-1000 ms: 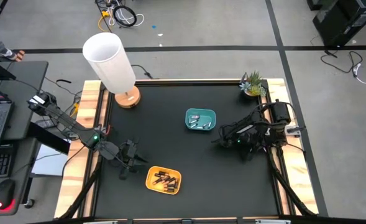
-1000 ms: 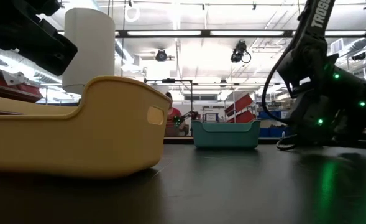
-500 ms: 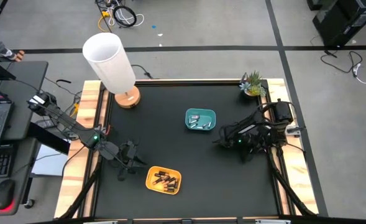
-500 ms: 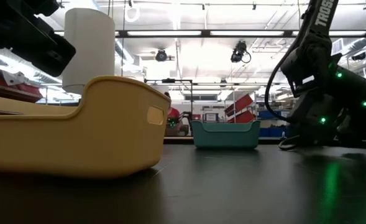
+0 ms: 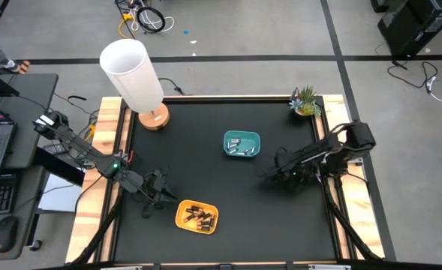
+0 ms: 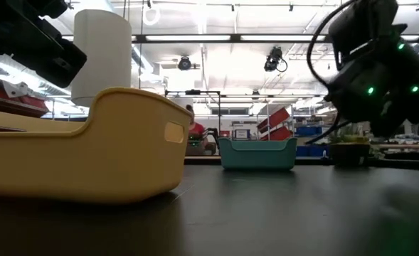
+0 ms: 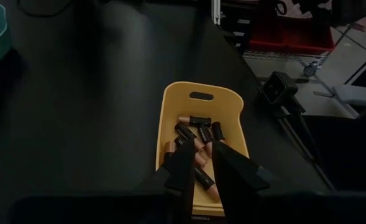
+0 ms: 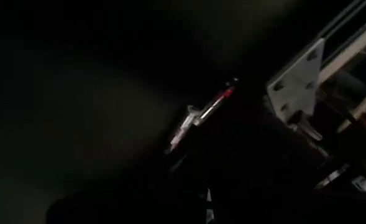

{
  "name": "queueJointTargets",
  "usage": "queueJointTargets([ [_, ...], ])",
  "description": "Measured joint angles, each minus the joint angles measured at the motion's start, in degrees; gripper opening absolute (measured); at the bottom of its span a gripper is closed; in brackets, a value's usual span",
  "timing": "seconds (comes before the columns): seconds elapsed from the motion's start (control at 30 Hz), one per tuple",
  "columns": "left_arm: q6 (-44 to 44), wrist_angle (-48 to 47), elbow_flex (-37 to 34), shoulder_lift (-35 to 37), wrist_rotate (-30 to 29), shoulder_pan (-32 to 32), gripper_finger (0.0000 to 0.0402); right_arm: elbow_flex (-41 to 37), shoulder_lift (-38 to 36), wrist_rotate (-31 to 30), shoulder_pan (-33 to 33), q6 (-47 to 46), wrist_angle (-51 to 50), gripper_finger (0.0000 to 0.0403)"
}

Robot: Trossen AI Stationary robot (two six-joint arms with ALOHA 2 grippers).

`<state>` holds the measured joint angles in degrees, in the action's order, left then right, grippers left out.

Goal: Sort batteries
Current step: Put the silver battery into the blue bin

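Batteries [image 7: 192, 149] in yellow tray [image 7: 231, 134]; left claw [image 7: 199, 167] open above, empty; right claw state unclear.

Warehouse-like lab: ceiling strip lights [image 6: 195, 37], storage shelving [image 6: 266, 121], laptop desk [image 5: 10, 142].

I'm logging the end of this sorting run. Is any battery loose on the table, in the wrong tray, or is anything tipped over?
Nothing stands out. The copper-ended batteries lie in the yellow tray, the silvery ones in the teal tray. Both trays sit flat, the lamp and the small plant stand upright, and no cell shows on the mat.
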<state>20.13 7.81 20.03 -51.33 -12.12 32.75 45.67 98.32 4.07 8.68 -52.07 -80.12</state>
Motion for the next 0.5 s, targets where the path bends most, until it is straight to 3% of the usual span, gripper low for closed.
queueJointTargets([
  [0.13, 0.65, 0.02, 0.0, 0.0, 0.0, 0.0, 0.007, -0.76, -2.3, 0.05, 0.86, 0.54, 0.2, 0.0],
  [0.27, 1.04, 0.04, 0.0, 0.0, 0.0, 0.0, 0.007, -1.44, -4.28, 0.97, 3.08, 9.71, 0.32, 0.0],
  [0.5, 1.07, 0.23, 0.0, 0.0, -0.04, 0.0, 0.007, -1.44, -1.2, 9.01, 4.37, 25.86, -1.94, 0.0],
])
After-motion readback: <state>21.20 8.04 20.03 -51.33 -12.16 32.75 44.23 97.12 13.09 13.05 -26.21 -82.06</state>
